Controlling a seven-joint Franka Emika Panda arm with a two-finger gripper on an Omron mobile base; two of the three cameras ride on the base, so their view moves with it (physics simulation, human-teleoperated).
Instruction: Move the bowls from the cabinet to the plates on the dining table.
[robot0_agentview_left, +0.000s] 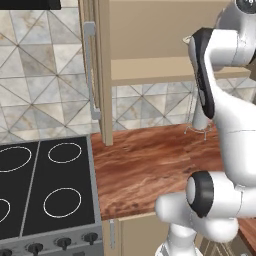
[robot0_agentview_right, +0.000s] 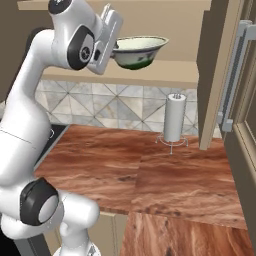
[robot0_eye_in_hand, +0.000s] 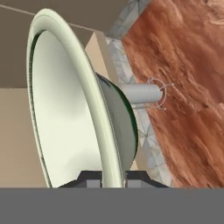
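**Green-white bowl gripped on its rim, lifted at the cabinet shelf — carry to table is next**

The gripper (robot0_eye_in_hand: 112, 178) has its jaws clamped on the rim of the pale green-white bowl (robot0_agentview_right: 138, 50); in the hand view the rim runs right between the two tips. The bowl sits upright in the right base view, just in front of the cabinet shelf (robot0_agentview_right: 165, 74) and slightly above it; contact with the shelf is hard to rule out from this angle, but it looks clear. The cabinet door (robot0_agentview_left: 95, 75) stands open beside the shelf. Well below the shelf, the paper towel holder (robot0_agentview_right: 174, 120) stands on the wood-grain counter (robot0_agentview_right: 180, 185); the stove (robot0_agentview_left: 45, 195) is farther off, beside the counter.

Step, as I judge it: pickup done, withdrawal from the cabinet under way or about to start. No plate is visible here.

Next move calls for pulling the bowl straight out from the shelf, keeping it level, clearing the open door, then turning toward the dining table. A rim pinch is a thin hold, so slow swings look safer.
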